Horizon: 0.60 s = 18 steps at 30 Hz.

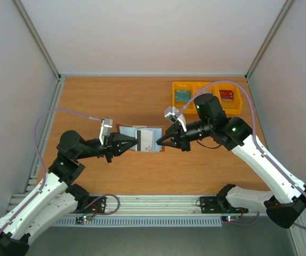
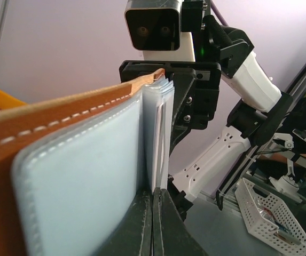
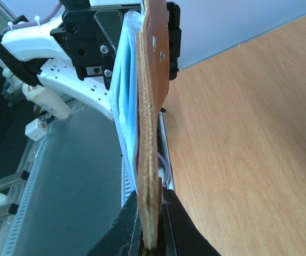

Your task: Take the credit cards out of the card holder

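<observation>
Now the small brown leather card holder [image 1: 127, 132] is spread open in the air above the middle of the wooden table [image 1: 104, 101]. Your left gripper [image 1: 136, 142] is closed tight on an inner blue-grey leaf, your right gripper [image 1: 159, 142] on its brown right edge.

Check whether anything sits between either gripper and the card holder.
Nothing visible does. Both are shut on the card holder itself: the left gripper pinches the edge of its inner pockets, the right gripper its brown leather edge, with the holder spread between them.
</observation>
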{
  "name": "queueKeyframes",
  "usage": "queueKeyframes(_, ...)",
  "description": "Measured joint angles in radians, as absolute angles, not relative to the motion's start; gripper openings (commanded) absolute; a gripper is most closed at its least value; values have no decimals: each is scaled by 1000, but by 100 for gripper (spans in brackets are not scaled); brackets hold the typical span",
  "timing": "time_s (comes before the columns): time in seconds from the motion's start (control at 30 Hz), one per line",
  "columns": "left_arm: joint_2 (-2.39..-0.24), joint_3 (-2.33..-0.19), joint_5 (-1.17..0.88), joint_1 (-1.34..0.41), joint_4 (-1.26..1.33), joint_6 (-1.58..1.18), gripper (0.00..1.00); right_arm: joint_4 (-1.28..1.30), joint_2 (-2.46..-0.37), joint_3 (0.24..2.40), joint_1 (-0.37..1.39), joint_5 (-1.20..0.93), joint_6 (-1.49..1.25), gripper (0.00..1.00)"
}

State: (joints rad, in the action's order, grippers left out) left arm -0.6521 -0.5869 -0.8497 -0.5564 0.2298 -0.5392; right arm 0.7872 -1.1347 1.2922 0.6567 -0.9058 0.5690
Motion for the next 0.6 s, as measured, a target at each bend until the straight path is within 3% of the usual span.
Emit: queueKeyframes(0.6, -649, -587, -845, -539, 219, -526, 0, 889, -1109, 1299, 581, -966, 619, 1)
